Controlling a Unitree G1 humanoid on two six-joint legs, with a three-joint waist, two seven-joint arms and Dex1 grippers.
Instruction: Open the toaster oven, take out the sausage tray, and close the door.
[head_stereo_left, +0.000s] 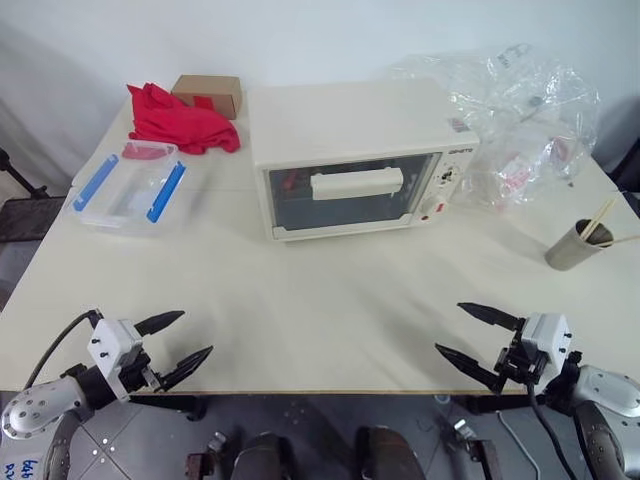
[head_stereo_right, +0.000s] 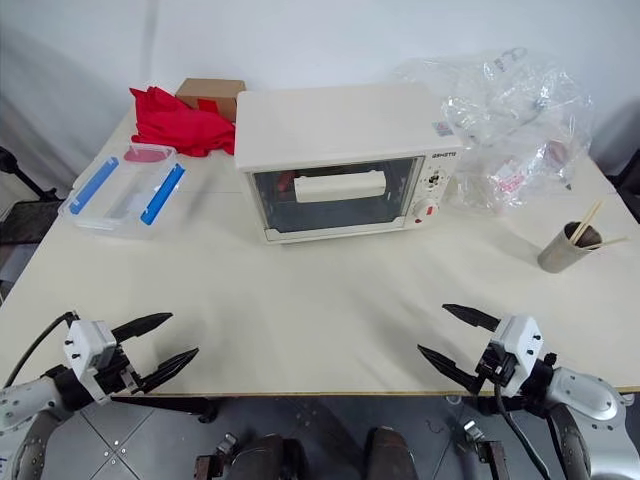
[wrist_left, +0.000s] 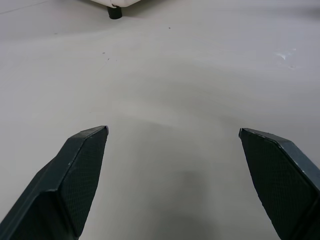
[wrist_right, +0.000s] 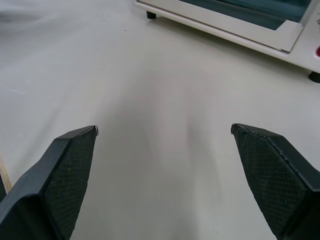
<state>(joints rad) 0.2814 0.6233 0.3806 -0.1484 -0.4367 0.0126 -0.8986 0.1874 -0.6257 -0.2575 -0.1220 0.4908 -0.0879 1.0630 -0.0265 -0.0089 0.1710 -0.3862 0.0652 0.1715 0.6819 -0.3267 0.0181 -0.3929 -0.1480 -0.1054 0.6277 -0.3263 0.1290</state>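
With both my arms low at the near edge of the table (head_stereo_left: 330, 310), the oven (head_stereo_left: 355, 150) sits well ahead of me, toward the far middle. It lies with its long axis across the table, left to right, and its front faces me, turned a touch toward my right. The door (head_stereo_left: 350, 195) is shut flat against the front, its white bar handle (head_stereo_left: 357, 184) running along that same left-right line. Knobs sit on the panel at the right end. Through the dark glass I catch something reddish at the left end, but I cannot make out a tray.

My left gripper (head_stereo_left: 186, 338) hangs over the near left corner, fingers spread wide, nothing between them, tips aimed forward and to the right. My right gripper (head_stereo_left: 466, 332) mirrors it at the near right, jaws wide apart and empty, tips aimed forward and to the left. Both are well apart from the oven.

Left of the oven lies a clear box (head_stereo_left: 128, 188) with blue clips. Behind that, a red cloth (head_stereo_left: 180, 122) touches a cardboard box (head_stereo_left: 210, 93). Right of the oven is crumpled clear plastic (head_stereo_left: 520, 115), and nearer me a cup (head_stereo_left: 577, 246) holding sticks.
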